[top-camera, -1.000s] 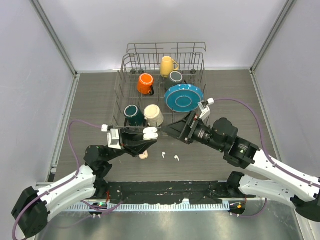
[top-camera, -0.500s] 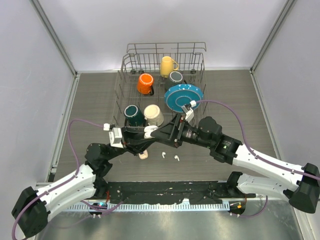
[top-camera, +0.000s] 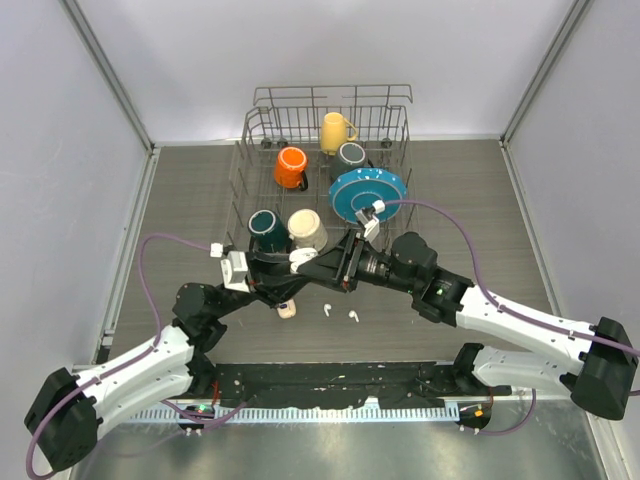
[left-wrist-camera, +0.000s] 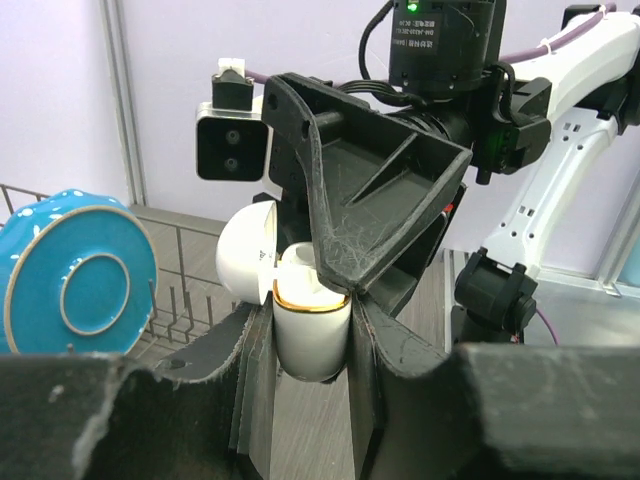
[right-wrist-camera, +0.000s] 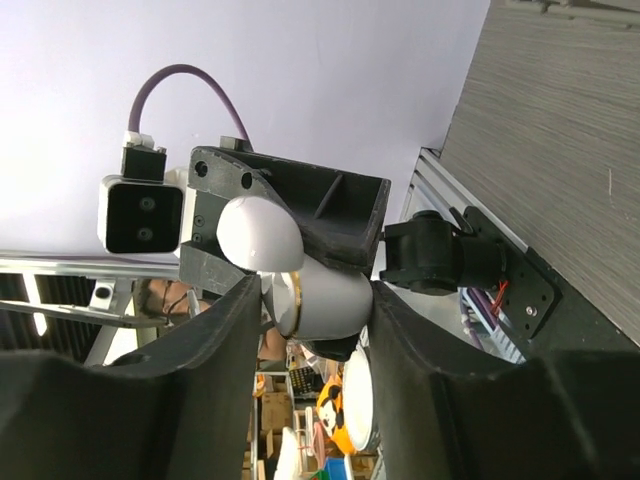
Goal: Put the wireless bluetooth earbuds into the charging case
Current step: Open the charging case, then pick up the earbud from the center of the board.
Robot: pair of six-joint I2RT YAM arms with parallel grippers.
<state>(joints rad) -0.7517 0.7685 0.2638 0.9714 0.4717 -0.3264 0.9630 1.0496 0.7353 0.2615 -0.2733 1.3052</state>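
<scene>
The white charging case, gold-rimmed with its lid flipped open, stands upright between the fingers of my left gripper, which is shut on it. My right gripper has its fingers against the case body on both sides, one at the rim and one at the bottom. From above, both grippers meet at the case, the left gripper from the left and the right gripper from the right. Two white earbuds lie on the table just in front.
A wire dish rack stands behind with several mugs and a blue plate. A small pale object lies on the table under the left gripper, next to the earbuds.
My right arm has swung left to the case and its jaws have narrowed around it. The left gripper has kept its hold on the case, staying at about the same height.
</scene>
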